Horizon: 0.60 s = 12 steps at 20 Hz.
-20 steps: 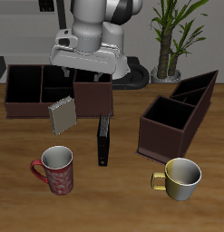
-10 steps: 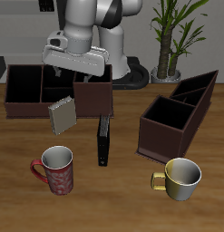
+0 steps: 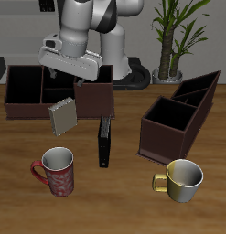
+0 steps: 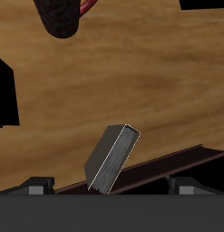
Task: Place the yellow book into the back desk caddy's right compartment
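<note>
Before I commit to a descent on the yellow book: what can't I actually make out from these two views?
- Gripper, exterior view: the back caddy's wall hides the fingertips, but the jaw reads as open. Wrist view shows both fingertips, wide apart.
- Yellow book: whether it leans on the back desk caddy or stands free can't be settled; wrist view cuts its lower end.
- Right compartment: its floor is lost in shadow.

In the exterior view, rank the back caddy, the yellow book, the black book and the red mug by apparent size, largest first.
1. back caddy
2. red mug
3. yellow book
4. black book

The mug sits nearer the camera, so its lead over the black book is unsure.
</note>
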{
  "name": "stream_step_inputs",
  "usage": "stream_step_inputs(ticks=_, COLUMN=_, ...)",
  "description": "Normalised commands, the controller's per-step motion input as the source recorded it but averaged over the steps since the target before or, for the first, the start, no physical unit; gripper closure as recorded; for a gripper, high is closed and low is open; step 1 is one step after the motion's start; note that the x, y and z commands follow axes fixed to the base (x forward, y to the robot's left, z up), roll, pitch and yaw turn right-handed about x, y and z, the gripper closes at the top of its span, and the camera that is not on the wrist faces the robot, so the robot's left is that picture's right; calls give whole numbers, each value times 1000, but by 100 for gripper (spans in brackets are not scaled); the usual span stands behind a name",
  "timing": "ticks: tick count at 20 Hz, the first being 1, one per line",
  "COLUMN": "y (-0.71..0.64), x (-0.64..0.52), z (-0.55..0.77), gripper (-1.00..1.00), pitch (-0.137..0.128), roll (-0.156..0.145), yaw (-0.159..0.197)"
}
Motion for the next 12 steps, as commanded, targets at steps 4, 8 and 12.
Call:
stream_step_inputs(ticks=4, y=-33, x=46, z=-126, gripper=-100, pitch=-4, roll=-7, yaw=-46)
stream_step_inputs(ticks=8, y=7, x=66, z=-159, gripper=-100, pitch=-4, roll=7, yaw=-41)
stream_step_inputs(ticks=12, y=-46, x=90, z=-210, gripper=-100, pitch=4, roll=-1, yaw=-44)
